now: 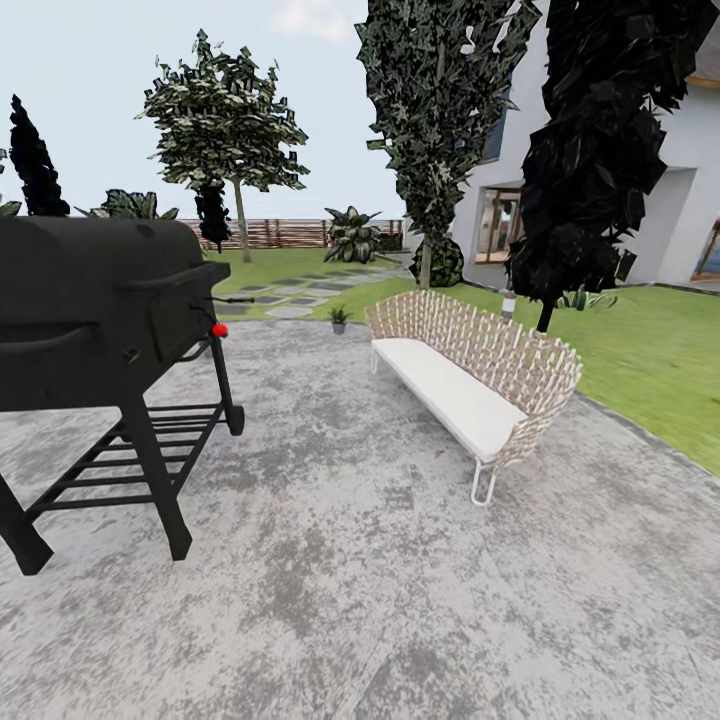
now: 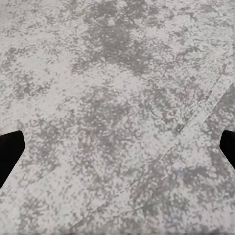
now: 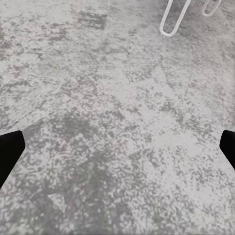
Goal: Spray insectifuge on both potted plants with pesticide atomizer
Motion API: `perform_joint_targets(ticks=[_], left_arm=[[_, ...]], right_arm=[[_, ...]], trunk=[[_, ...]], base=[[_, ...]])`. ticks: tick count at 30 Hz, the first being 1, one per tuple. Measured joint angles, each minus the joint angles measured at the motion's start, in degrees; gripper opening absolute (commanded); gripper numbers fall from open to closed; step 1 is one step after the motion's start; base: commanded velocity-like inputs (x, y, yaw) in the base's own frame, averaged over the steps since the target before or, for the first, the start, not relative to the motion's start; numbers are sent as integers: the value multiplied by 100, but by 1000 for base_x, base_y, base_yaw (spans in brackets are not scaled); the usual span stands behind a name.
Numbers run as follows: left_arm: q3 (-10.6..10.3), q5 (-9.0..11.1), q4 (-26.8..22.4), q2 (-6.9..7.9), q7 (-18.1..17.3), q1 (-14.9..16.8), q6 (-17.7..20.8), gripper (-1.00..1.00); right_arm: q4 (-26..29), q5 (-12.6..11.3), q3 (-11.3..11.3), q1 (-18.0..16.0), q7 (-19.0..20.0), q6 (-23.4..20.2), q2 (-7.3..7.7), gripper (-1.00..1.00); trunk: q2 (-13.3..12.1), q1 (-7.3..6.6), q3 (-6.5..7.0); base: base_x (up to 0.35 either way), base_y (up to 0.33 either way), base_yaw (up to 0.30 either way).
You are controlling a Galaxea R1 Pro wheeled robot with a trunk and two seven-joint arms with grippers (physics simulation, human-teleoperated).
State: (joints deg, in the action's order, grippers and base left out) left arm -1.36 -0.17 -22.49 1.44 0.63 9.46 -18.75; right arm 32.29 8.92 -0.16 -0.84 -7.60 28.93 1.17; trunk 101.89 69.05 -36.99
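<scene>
1. the robot stands on the grey paved patio (image 1: 380, 600) of the garden, so this reads as the search-and-approach step; no spray bottle can be made out from here.
2. left of the frame is a black grill (image 1: 95, 320) on a stand; right of centre is a woven bench (image 1: 470, 365) with a white seat.
3. one small potted plant (image 1: 339, 318) sits at the patio's far edge, just above centre, near the stepping stones; it is too small to tell which kind.
4. left hand (image 2: 117, 147): dark fingertips (image 2: 10, 152) at both frame edges, spread wide over bare paving, holding nothing.
5. right hand (image 3: 117, 147): likewise wide and empty; a white bench leg (image 3: 174, 19) shows in its upper right.
6. next, i judge, the base should roll and turn to look for the bottle before any reach.
</scene>
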Motion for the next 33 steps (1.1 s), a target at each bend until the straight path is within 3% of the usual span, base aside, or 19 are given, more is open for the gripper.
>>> perform_joint_targets(ticks=[22,33], left_arm=[[0,-13,138,-5,0,-1,-13,100],[-3,-15,144,-6,0,0,-14,100]], right_arm=[[-10,5,-8,-1,0,-4,-11,100],[-16,19,-1,0,7,-3,14,100]], trunk=[[882,483,-456],[1324,725,-660]], base=[[0,0,217],[0,0,30]])
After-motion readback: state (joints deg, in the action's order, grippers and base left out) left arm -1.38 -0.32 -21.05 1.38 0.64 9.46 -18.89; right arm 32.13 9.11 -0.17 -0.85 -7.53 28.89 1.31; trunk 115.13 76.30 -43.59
